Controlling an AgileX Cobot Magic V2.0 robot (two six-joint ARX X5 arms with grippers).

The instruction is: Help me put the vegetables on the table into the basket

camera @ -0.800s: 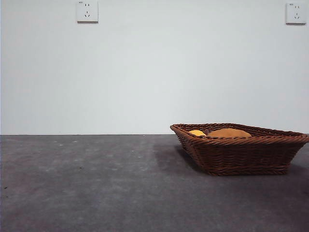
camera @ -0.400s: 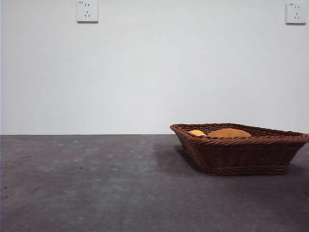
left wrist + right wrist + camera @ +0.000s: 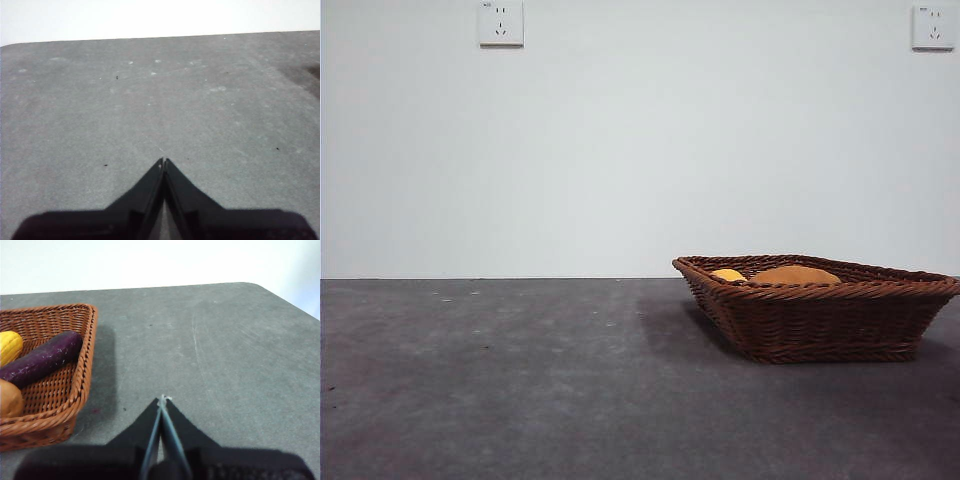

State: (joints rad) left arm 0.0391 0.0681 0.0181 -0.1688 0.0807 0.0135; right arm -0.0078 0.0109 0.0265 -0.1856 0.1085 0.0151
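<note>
Grey, mottled table (image 3: pixel 520 380) fills the foreground, bare under both arms. Left gripper (image 3: pixel 163 161) hovers above it with jaws closed on nothing; right gripper (image 3: pixel 163 399) likewise, just beside the basket (image 3: pixel 820 320). Inside lie the eggplant (image 3: pixel 42 360), corn (image 3: pixel 9 347) and potato (image 3: pixel 796 275). White wall (image 3: pixel 640 150) stands behind.

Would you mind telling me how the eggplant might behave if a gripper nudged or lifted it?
The eggplant is long and rounded, so it would probably roll sideways when nudged. Its skin looks smooth, so jaws might slip. Lying in the basket beside the corn, it likely cannot roll far.
</note>
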